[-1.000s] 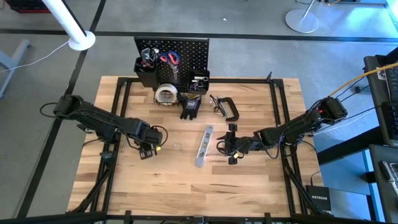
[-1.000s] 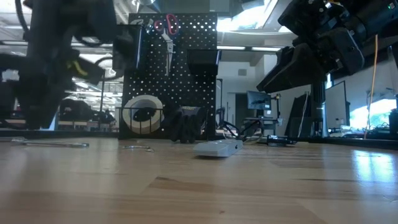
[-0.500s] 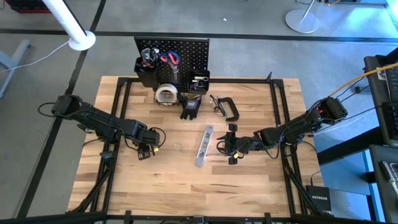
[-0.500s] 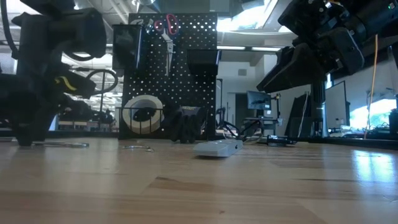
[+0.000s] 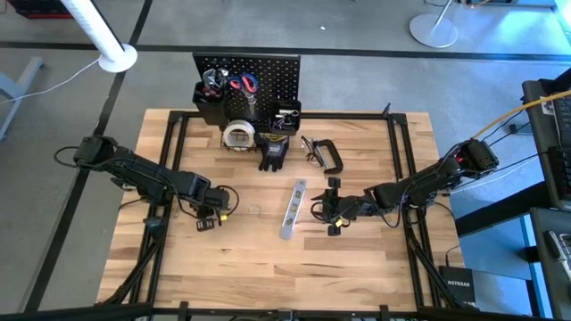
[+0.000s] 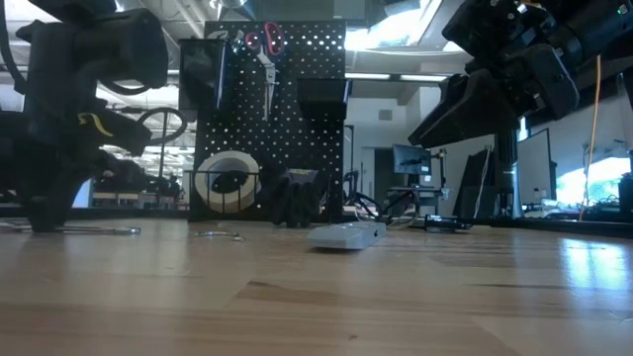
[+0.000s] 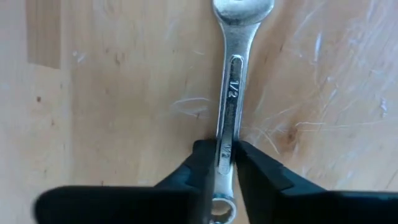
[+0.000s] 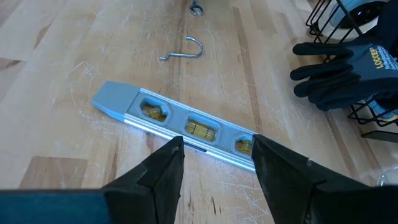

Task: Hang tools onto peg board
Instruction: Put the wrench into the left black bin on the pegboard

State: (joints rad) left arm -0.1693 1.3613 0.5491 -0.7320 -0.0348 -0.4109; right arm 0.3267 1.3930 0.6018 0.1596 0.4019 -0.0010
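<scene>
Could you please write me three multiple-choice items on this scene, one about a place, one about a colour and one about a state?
1. Where does the level lie?
A. flat on the table
B. on the peg board
C. in the wire basket

2. What colour are the scissors' handles on the peg board?
A. red
B. yellow
C. white

3. What is the left pincer doing?
A. hanging open above the gloves
B. closed on the wrench
C. holding the tape roll

Answers: 1 A, it rests on the wood just ahead of the right pincer. 2 A, red loops show in the low view. 3 B, the left wrist view shows its fingers pinching the wrench's shaft on the table.
</scene>
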